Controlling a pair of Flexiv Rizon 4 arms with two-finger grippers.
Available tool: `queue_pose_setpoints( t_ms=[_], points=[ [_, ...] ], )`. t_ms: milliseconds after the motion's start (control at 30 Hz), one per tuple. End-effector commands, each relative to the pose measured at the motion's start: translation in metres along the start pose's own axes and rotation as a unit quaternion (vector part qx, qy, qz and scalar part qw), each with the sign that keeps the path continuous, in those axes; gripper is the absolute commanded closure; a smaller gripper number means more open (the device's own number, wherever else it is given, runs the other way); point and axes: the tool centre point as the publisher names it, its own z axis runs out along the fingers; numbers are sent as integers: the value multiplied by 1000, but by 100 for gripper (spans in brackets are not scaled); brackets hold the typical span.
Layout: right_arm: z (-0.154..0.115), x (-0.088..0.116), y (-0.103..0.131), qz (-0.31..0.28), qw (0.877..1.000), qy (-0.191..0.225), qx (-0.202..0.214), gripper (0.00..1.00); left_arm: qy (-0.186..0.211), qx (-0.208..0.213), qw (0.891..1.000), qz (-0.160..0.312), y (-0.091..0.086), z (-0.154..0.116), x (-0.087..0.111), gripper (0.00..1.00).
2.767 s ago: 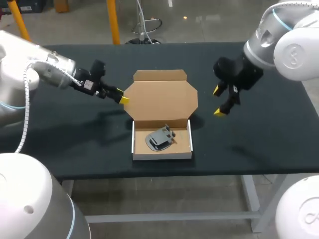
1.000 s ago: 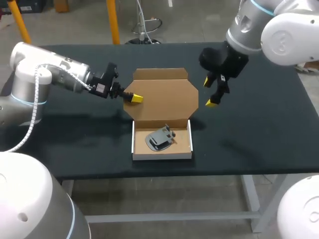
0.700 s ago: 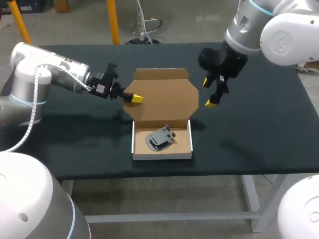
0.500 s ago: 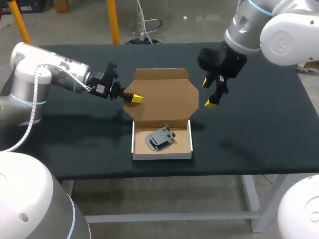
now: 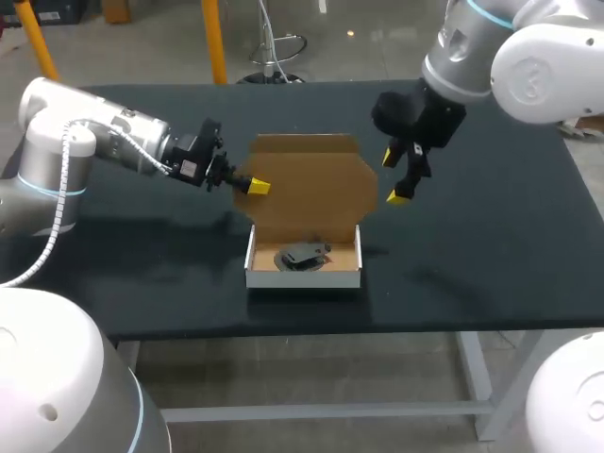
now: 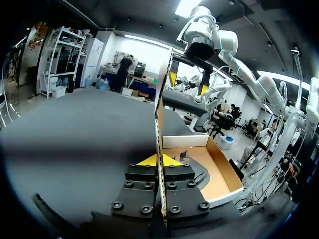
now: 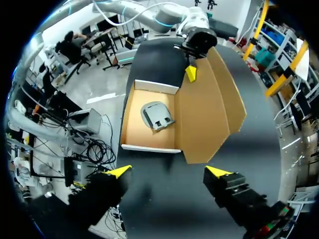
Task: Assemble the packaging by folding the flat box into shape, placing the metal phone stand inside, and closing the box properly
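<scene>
Black table carries one cardboard box and two robot arms reach over it. Nearest the front edge sits the box's shallow tray, white outside and brown inside. One metal phone stand lies flat in the tray, the only thing in it. Behind the tray the single lid stands raised, tilted back away from the tray, with a narrow flap along its top. The left claw is clamped on the lid's left edge, one yellow tip on each face of the cardboard. The right claw hangs just beside the lid's right edge, fingers spread apart and holding nothing.
</scene>
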Motion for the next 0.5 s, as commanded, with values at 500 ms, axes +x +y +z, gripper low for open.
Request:
queue_pose_setpoints(
  t_ms=[500],
  points=[
    [-2, 1, 2, 0, 1000, 4, 6, 0, -8, 5, 999, 45, -4, -3, 12, 100]
  ],
)
